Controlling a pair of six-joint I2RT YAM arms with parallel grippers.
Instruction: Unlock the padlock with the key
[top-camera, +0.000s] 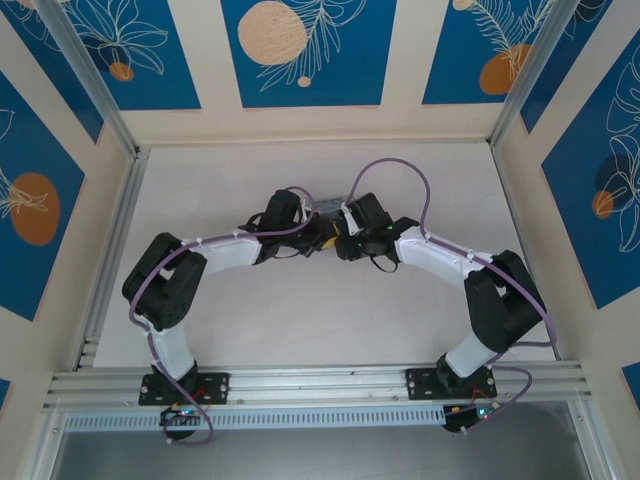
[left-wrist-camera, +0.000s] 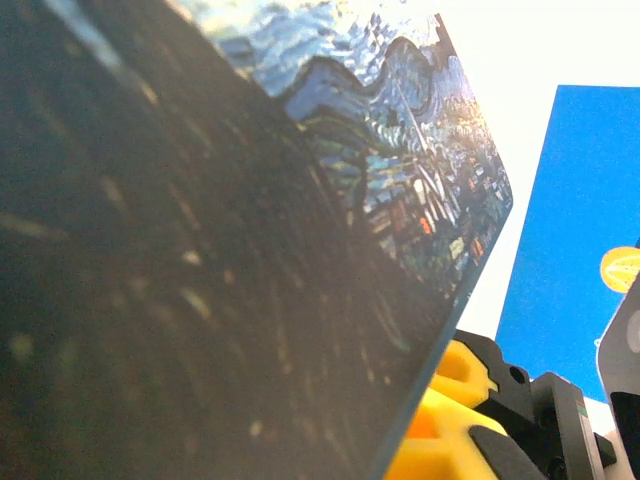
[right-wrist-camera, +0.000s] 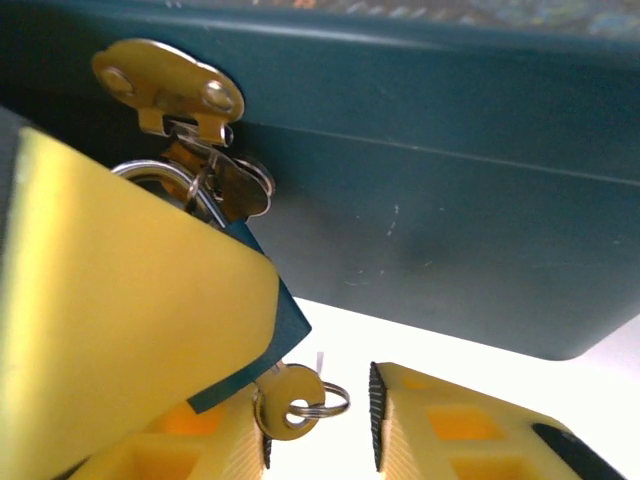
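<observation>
The padlock hangs by its silvery shackle from the brass hasp on the dark teal front of the tin. A broad yellow finger of my left gripper lies flat over the padlock's dark blue body; its other finger is hidden. The key sticks out of the padlock's underside with a small ring through its head. My right gripper is open around the key head, which rests against its left pad. Seen from above, both grippers meet at the tin.
The tin's painted lid looms close in the left wrist view, with a yellow finger past its edge. Blue and cream patterned walls and aluminium rails enclose the white table.
</observation>
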